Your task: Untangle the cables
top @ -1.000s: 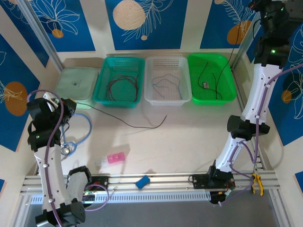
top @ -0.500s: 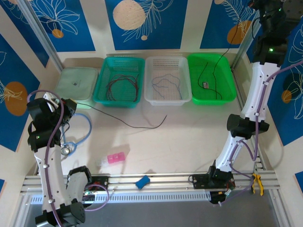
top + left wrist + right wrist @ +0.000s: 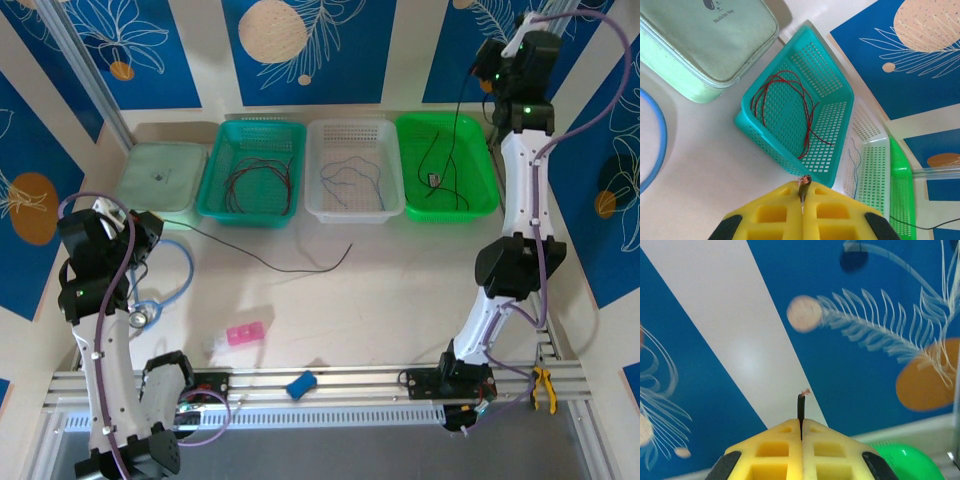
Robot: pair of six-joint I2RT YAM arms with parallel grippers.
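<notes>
Right end effector (image 3: 800, 434) clamping black cable (image 3: 800, 405), tip protruding

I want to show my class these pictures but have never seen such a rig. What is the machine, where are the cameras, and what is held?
Two robot arms stand at a table's edge. One picture looks down from above; the others come from a camera on each wrist. The left gripper is shut on a black wire lying across the table. The right gripper, raised high, is shut on a second black wire hanging into the green basket. Red wires lie in the teal basket.
</notes>
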